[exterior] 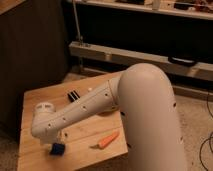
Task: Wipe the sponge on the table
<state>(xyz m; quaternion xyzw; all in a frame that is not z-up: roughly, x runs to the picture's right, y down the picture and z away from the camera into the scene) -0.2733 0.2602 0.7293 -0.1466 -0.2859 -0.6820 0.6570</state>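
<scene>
Handling of the sponge: the small dark-blue rectangular soft sponge [57,148] looks light and squashy. I'd judge it will give under a pinch and drag on bare wood rather than skate. Nothing about it looks fragile.
Where it lies: on the small square table of light wooden planks [35,100], left of the orange carrot [107,141] as the camera sees it. It is apart from the carrot and about as near the table's front edge as the carrot is.
Where to take hold: across the two narrow sides, low on the block, so that the soft top does not fold out of the pinch. That is my guess from its shape.
Gripper: the two-finger gripper [59,140] hangs under the wrist of the white arm [85,107], left of the carrot and right above the sponge. Its jaws stand released and wide, with nothing clamped that I can see. Whether they touch the sponge I cannot tell.
Edges: the front edge runs close by, on the near side of both carrot and sponge. The table's left edge is further left again. A stroke either way could push the block off.
Open room: bare planks stretch behind the carrot and to its far left. The carrot itself bounds a stroke to the right.
Obstacle: a black flat rectangular object with pale stripes [74,95] lies well behind the carrot, towards the far edge.
</scene>
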